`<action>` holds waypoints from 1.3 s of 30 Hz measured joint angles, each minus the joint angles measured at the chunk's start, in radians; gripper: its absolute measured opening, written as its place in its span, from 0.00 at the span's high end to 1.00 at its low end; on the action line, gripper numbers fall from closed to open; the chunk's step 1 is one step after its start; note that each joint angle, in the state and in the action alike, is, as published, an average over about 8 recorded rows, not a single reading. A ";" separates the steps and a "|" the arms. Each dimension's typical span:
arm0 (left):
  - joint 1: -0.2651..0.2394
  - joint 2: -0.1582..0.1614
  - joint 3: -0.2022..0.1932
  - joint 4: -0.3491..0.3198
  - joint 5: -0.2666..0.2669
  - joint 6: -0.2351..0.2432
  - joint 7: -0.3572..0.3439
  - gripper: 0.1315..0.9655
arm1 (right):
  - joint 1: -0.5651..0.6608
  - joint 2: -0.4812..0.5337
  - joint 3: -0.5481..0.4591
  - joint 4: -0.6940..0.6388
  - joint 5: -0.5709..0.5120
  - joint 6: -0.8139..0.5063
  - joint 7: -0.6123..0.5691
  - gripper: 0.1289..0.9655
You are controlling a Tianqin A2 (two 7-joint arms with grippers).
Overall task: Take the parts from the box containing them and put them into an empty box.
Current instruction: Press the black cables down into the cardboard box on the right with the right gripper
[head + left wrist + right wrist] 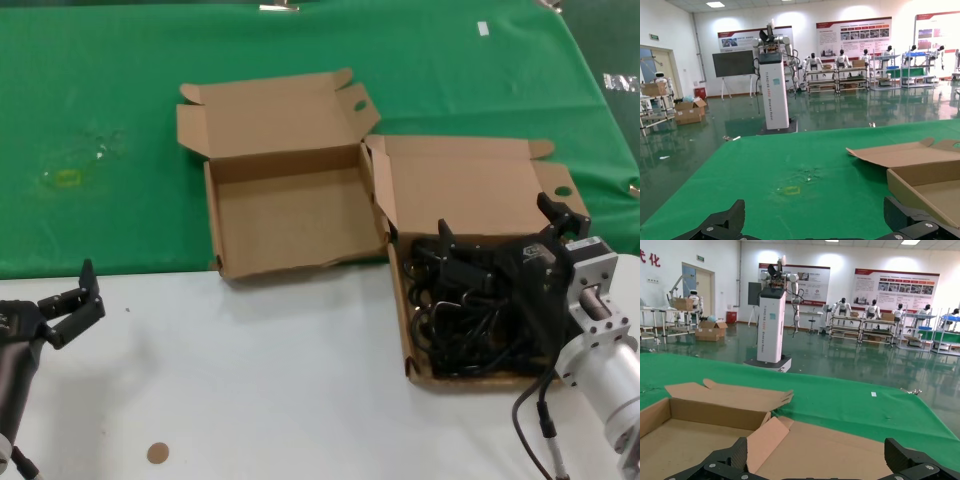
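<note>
The parts are a tangle of black cords with plugs filling the box containing them at the right, its lid folded back. The empty box lies just left of it, lid open, and also shows in the left wrist view and the right wrist view. My right gripper hangs open over the back of the cord pile, with nothing seen between its fingers; the right wrist view looks across the lid. My left gripper waits open at the near left, facing the cloth.
The boxes sit where the green cloth meets the white table. A yellowish mark is on the cloth at the left. A small brown disc lies near the front edge. My right arm's cable loops beside the full box.
</note>
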 joint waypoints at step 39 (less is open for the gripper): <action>0.000 0.000 0.000 0.000 0.000 0.000 0.000 0.00 | 0.000 0.000 0.000 0.000 0.000 0.000 0.000 0.00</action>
